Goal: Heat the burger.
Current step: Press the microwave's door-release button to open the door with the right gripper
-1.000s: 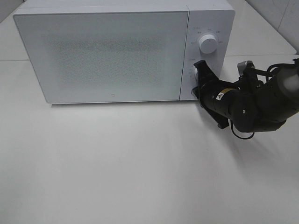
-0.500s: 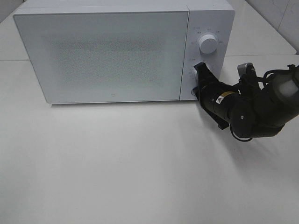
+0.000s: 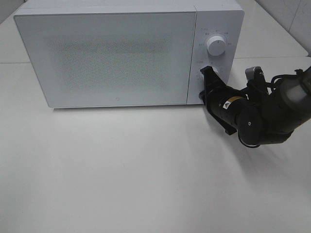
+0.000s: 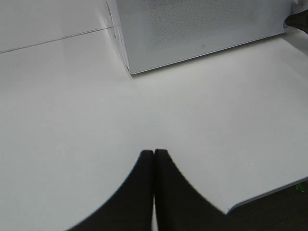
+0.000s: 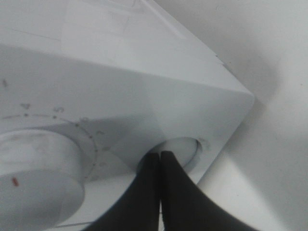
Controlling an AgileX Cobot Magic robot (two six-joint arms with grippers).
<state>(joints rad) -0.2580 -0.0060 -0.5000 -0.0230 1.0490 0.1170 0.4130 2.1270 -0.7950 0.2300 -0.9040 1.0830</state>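
Setting: a plain white surface [image 3: 146, 174] with pale wall tiles at the far corner.

Largest item: a white microwave [image 3: 121, 58], directly ahead of both hands, its speckled door [image 3: 73, 48] closed. The control panel [image 3: 216, 24] carries an upper dial [image 3: 216, 45] and a lower dial [image 5: 33, 173] with a red mark.

Right arm [image 3: 262, 111]: reaches across to the low corner of the panel. The right hand [image 5: 160, 161] is fully closed, fingers together, gripping nothing. Its tips rest at the edge of a round button [image 5: 185, 149], with the lower dial just beside them.

Left hand [image 4: 154, 154]: closed and empty, over bare surface, with the microwave well ahead of it.

Burger: not visible in any view. In my judgement it sits behind the closed door, ahead of the right hand, but the door's speckle prevents confirmation.

Handling, as a judgement: light, soft and stacked, so the layers may slide or the bun crush. Take hold low across the sides with gentle pressure.

Obscured:
- The microwave's interior.
- In the high view, the right arm covers the lower dial and the button.
- Panel markings are too faint to read.
- Whether the tips are pressing the button or merely touching it cannot be determined.
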